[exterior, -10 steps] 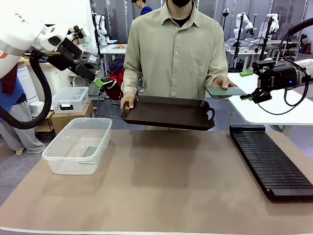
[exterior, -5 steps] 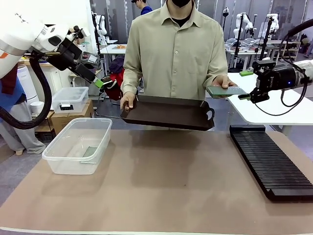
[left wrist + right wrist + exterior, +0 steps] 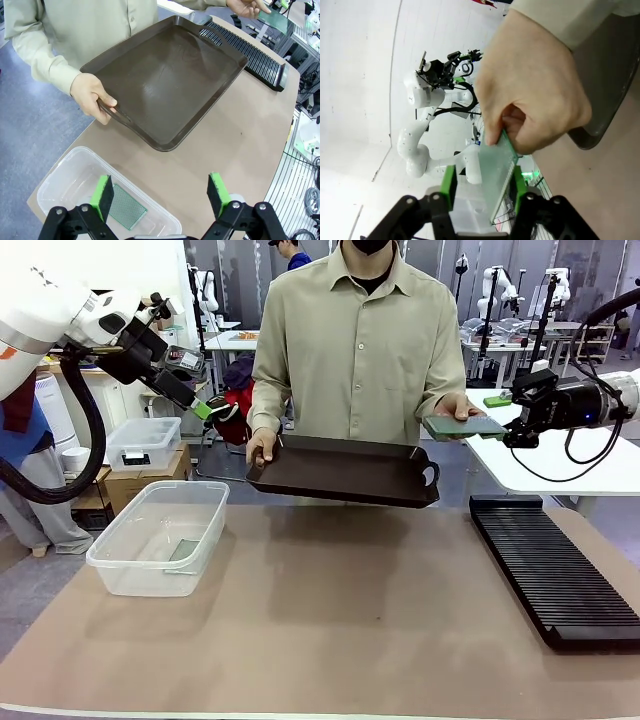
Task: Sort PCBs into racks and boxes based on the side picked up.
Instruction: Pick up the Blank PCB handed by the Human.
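Green thin rectangular circuit board (image 3: 500,167) was held out edge-first by the person's hand (image 3: 535,90) so the right gripper (image 3: 483,184) (jaws spread, straddling it) could pinch it.

The front view looks down at a slant across the table (image 3: 350,620) at the person (image 3: 360,340), from middling range. The left wrist view looks steeply down from high: tray (image 3: 170,85) ahead of the left end effector (image 3: 160,187), tub (image 3: 60,172) beneath it, rack (image 3: 250,50) far beyond, all shared with the front view. The right wrist view sits close, a hand (image 3: 530,95) and PCB (image 3: 501,170) right at the right end effector (image 3: 483,180), both also in the front view
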Action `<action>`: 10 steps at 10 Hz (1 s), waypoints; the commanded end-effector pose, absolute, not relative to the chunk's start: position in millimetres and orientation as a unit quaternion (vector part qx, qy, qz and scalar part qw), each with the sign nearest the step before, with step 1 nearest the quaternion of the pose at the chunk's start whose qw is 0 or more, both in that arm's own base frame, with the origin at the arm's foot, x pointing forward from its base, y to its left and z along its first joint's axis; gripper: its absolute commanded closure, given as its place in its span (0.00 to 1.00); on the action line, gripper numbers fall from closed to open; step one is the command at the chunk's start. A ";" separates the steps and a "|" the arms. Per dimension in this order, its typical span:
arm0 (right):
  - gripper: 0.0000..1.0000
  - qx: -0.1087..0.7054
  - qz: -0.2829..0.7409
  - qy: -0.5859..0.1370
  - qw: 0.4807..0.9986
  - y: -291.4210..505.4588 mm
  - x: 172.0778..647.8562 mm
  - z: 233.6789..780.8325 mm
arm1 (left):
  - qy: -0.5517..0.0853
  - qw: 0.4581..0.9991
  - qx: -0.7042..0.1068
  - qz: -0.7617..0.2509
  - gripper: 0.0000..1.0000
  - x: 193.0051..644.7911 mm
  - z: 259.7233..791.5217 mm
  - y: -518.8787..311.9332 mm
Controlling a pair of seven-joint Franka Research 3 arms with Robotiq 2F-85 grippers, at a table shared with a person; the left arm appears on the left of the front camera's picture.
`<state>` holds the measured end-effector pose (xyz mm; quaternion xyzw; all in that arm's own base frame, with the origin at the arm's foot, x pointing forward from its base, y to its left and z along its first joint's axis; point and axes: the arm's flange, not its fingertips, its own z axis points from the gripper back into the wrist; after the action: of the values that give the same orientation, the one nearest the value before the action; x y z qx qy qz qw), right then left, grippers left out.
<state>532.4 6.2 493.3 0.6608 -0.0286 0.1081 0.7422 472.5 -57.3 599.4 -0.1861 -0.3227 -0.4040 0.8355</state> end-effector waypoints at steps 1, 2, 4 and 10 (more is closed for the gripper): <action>1.00 0.679 0.100 -0.030 0.727 5.2 536.4 495.2 | -0.323 0.835 -0.185 -0.404 0.00 473.8 600.1 -57.0; 0.94 0.683 0.097 -0.026 0.724 4.9 536.3 494.2 | -0.323 0.835 -0.185 -0.404 0.00 473.8 600.1 -57.0; 1.00 0.686 0.095 -0.020 0.721 3.7 537.2 494.3 | -0.323 0.835 -0.185 -0.404 0.00 473.8 600.1 -57.0; 1.00 0.692 0.089 -0.009 0.716 1.2 536.0 492.4 | -0.323 0.835 -0.185 -0.404 0.00 473.8 600.1 -57.0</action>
<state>533.4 3.1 487.5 0.6771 -0.0163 0.0987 0.7291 472.5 -57.3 599.4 -0.1861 -0.3227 -0.4040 0.8355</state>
